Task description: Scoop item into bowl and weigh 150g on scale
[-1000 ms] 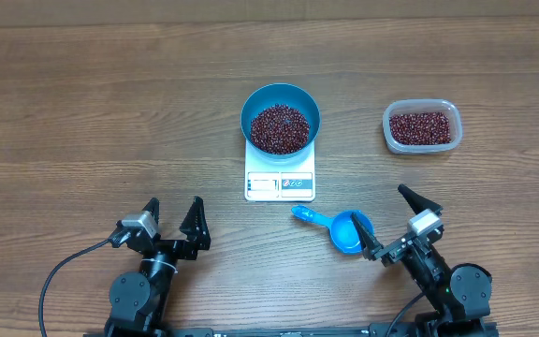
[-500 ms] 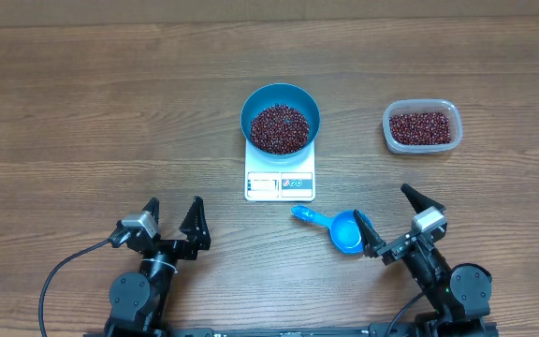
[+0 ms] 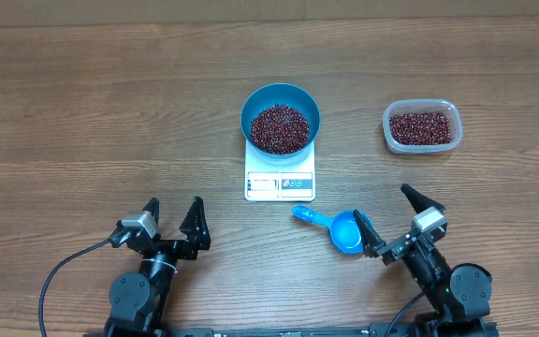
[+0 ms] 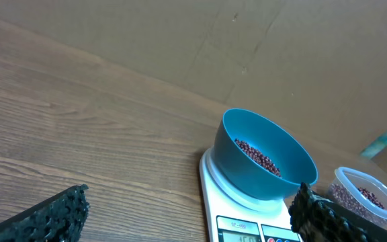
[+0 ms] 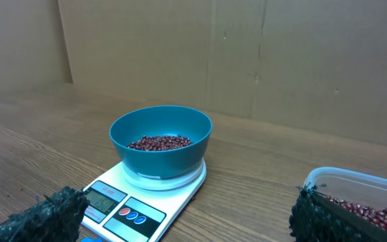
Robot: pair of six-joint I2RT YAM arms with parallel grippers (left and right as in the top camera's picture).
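Observation:
The blue bowl stands on the white scale at the table's middle, holding a heap of dark red-brown beans. The wrist views show the bowl on the scale, whose display reads 150. My left gripper rests open at the near left, nothing between its fingers. At the near right my right gripper is open too, empty, just right of the blue scoop.
A clear tub with more beans stands at the back right, also in the right wrist view. The blue scoop lies on the wood in front of the scale. Cardboard panels back the table.

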